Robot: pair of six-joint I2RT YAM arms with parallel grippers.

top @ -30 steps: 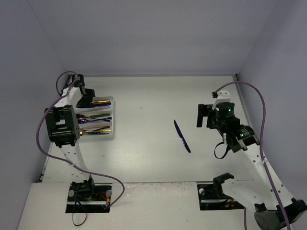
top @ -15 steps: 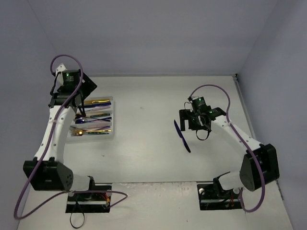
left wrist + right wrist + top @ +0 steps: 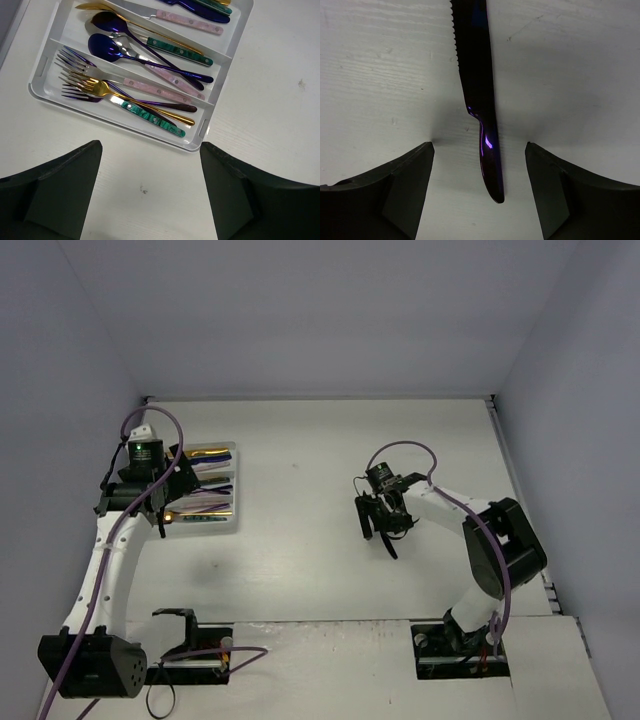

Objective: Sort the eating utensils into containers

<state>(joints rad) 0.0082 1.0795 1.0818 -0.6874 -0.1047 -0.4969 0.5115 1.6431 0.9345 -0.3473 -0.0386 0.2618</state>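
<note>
A dark blue-purple knife [image 3: 479,95] lies flat on the white table, its handle end pointing toward me. My right gripper [image 3: 480,192] is open, with one finger on each side of the knife's handle, not touching it. In the top view the right gripper [image 3: 376,524] sits over the knife [image 3: 391,548]. The white cutlery tray [image 3: 192,146] holds forks [image 3: 80,82], spoons [image 3: 107,45] and knives [image 3: 200,10] in separate compartments. My left gripper [image 3: 150,195] is open and empty, over bare table just in front of the tray's near rim. In the top view it [image 3: 160,512] is over the tray's [image 3: 236,490] left side.
Grey walls close the table on three sides. The tray sits at the far left. Both arm bases and their cables are at the near edge.
</note>
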